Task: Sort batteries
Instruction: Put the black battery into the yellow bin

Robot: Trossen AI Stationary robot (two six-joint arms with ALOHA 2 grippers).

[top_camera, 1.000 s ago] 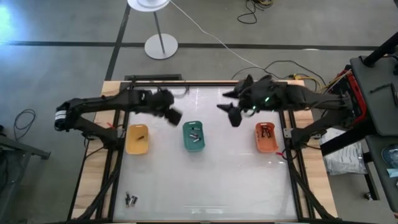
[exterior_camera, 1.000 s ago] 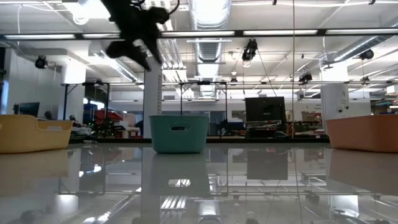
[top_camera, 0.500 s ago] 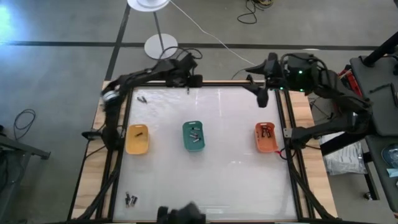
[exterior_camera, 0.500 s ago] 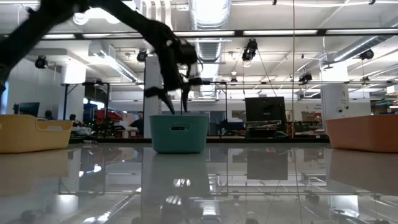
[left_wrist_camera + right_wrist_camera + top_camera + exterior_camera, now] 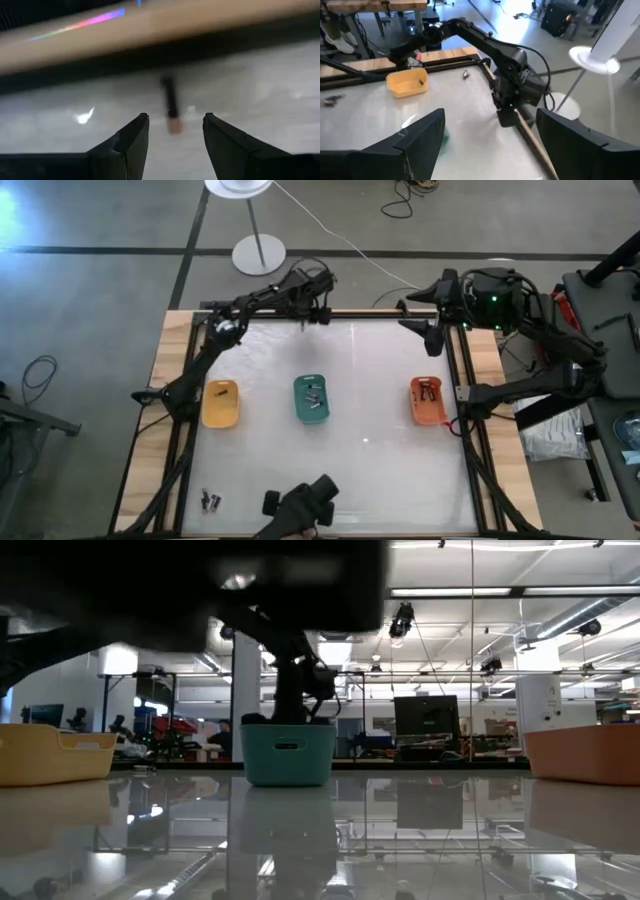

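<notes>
Dark battery [image 5: 170, 102], between left end effector [image 5: 173, 134] fingers

Batteries [image 5: 313, 398] in trays, loose ones [image 5: 209, 501] on table

No legible text, labels or numbers anywhere.

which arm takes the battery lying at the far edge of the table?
Left. The left hand is open, with that battery lying on the table just beyond its fingers. The right hand, also open, hangs at the far right corner, well away from it.
</notes>
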